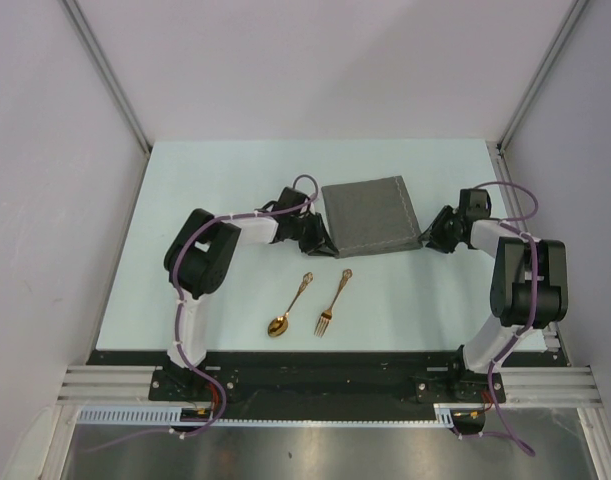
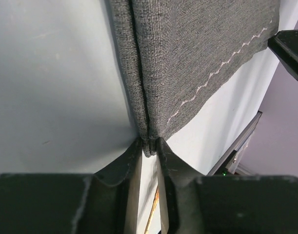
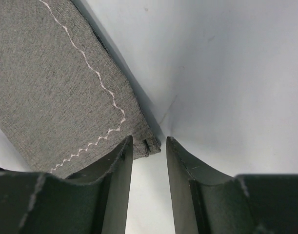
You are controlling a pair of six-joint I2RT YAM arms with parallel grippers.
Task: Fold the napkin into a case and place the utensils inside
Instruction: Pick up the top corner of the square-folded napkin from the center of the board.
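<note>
The dark grey napkin (image 1: 370, 215) lies folded in a roughly square shape at the middle of the table. My left gripper (image 1: 320, 240) is shut on its near left corner; the left wrist view shows the cloth layers (image 2: 197, 58) pinched between the fingertips (image 2: 149, 146). My right gripper (image 1: 432, 240) is open at the near right corner. In the right wrist view that corner of the napkin (image 3: 51, 87) pokes in between the spread jaws (image 3: 149, 144), against the left finger. The gold spoon (image 1: 285, 312) and gold fork (image 1: 332, 303) lie side by side nearer the arms' bases.
The pale table (image 1: 235, 180) is bounded by white walls at the left, right and back. A black strip and metal rail (image 1: 315, 385) run along the near edge. The right gripper's black finger (image 2: 290, 48) shows at the right edge of the left wrist view.
</note>
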